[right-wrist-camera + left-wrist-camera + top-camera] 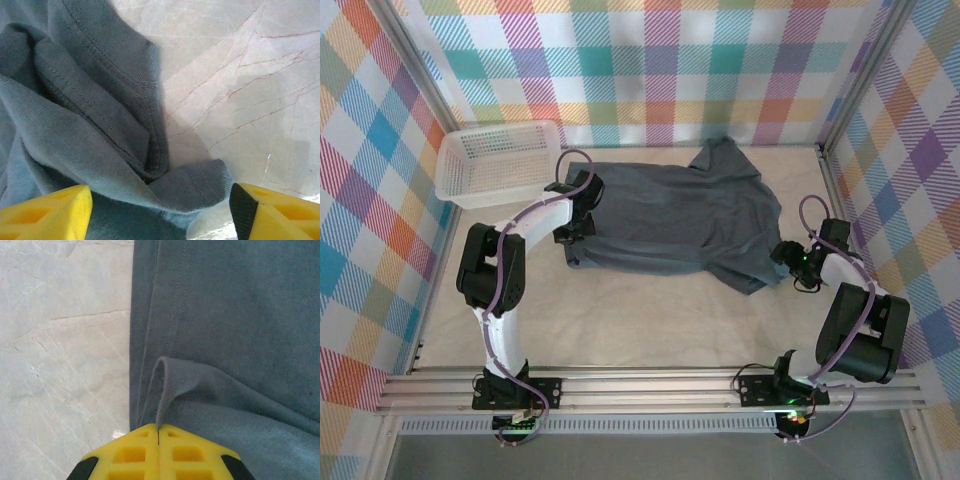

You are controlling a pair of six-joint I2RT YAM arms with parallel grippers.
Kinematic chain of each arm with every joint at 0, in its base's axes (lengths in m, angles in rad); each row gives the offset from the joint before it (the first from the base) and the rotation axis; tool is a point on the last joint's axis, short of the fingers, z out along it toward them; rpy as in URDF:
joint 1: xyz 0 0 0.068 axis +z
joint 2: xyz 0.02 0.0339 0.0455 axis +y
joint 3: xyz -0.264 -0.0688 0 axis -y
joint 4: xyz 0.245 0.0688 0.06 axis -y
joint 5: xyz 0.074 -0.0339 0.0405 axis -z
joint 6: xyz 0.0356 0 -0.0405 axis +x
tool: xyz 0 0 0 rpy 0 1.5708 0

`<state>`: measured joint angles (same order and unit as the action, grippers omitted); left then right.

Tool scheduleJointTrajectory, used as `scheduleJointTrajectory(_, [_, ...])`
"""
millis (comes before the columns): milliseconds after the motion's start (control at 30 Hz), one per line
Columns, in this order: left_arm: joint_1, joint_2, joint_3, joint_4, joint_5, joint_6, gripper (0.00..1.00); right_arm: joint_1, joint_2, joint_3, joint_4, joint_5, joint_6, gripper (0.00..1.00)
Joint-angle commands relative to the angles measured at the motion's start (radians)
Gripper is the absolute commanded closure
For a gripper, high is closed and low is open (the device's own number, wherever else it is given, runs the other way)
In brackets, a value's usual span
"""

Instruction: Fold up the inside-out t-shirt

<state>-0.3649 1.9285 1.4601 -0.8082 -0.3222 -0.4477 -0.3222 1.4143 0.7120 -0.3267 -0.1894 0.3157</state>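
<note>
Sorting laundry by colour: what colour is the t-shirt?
The t-shirt is plain dark slate blue-grey, best seen in the top external view.

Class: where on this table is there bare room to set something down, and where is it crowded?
Bare: the wide near strip of table between the t-shirt and the front rail; also the far right corner. Crowded: far left, where the basket, the left gripper and the shirt's edge sit close.
</note>
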Motion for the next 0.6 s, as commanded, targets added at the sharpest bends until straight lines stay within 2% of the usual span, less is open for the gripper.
scheduleJointTrajectory(0, [0.006,-0.029,-0.014,0.003,0.017,0.017,1.0,-0.007,0.028,-0.012,0.036,0.055,-0.085,0.24])
scheduleJointTrajectory(67, [0.006,-0.029,-0.01,0.003,0.024,0.018,1.0,-0.005,0.035,-0.019,0.055,0.07,-0.101,0.22])
scheduleJointTrajectory(167, [0.006,-0.029,-0.007,0.0,0.02,0.027,1.0,-0.006,0.056,-0.028,0.092,-0.007,-0.127,0.26])
scheduleJointTrajectory(333, [0.011,-0.028,-0.004,0.002,0.018,0.038,1.0,-0.006,0.077,-0.019,0.052,-0.069,-0.125,0.33])
scheduleJointTrajectory(567, [0.012,-0.016,-0.001,0.009,0.053,0.031,1.0,-0.006,0.049,-0.037,0.027,-0.049,-0.1,0.58])
